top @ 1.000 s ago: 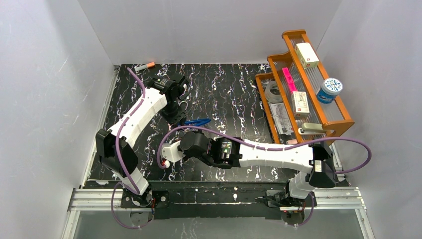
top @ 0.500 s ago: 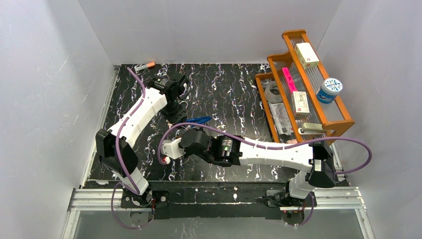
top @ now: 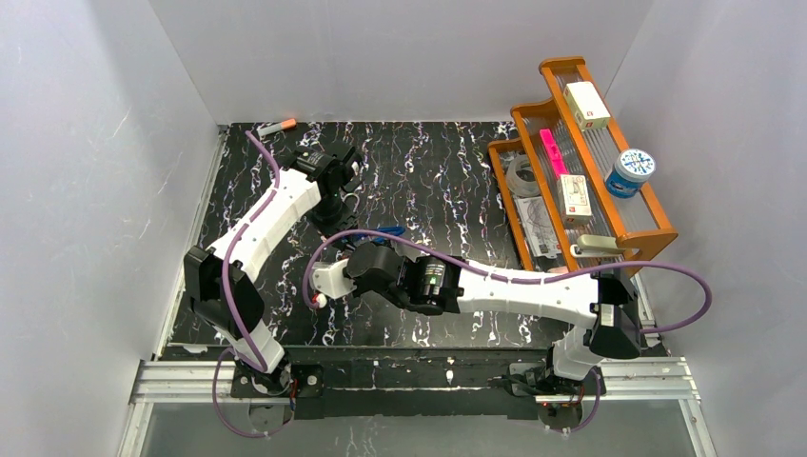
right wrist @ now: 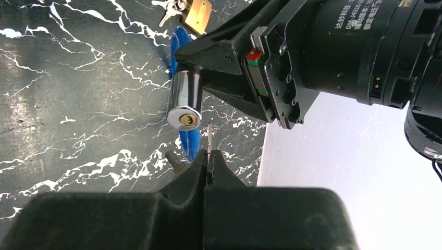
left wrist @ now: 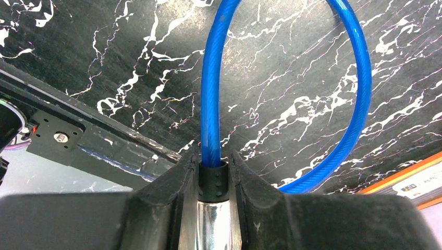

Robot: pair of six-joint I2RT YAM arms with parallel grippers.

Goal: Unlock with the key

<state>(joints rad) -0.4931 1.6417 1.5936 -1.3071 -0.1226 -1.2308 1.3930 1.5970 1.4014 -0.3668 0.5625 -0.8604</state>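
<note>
Left tool (left wrist: 215,167): closed on the lock cylinder (right wrist: 185,99), a finger on each side of the chrome barrel; the gap between the fingers is only as wide as the barrel.
Lock cylinder: its end face with the keyhole (right wrist: 187,120) points toward the right wrist camera and is clear of the black fingers.
Blue cable (left wrist: 360,78): runs out of the far end of the cylinder and curves in one loop back toward the tool, over the desk (right wrist: 78,78).
Right tool (right wrist: 208,159): fully closed, pinching the key (right wrist: 209,136) between its fingertips.
Key: seen edge-on as a thin blade that stands up from the fingertips; its tip is just beside the cylinder's face, off to one side of the keyhole and not in it.
Brass padlock (right wrist: 196,14): lies on the desk beyond the cylinder with a small bunch of keys against it, apart from both tools.
Wooden rack (top: 657,234): stands at the right edge of the desk, well apart from the lock, with boxes and a small tub on its shelves.
</note>
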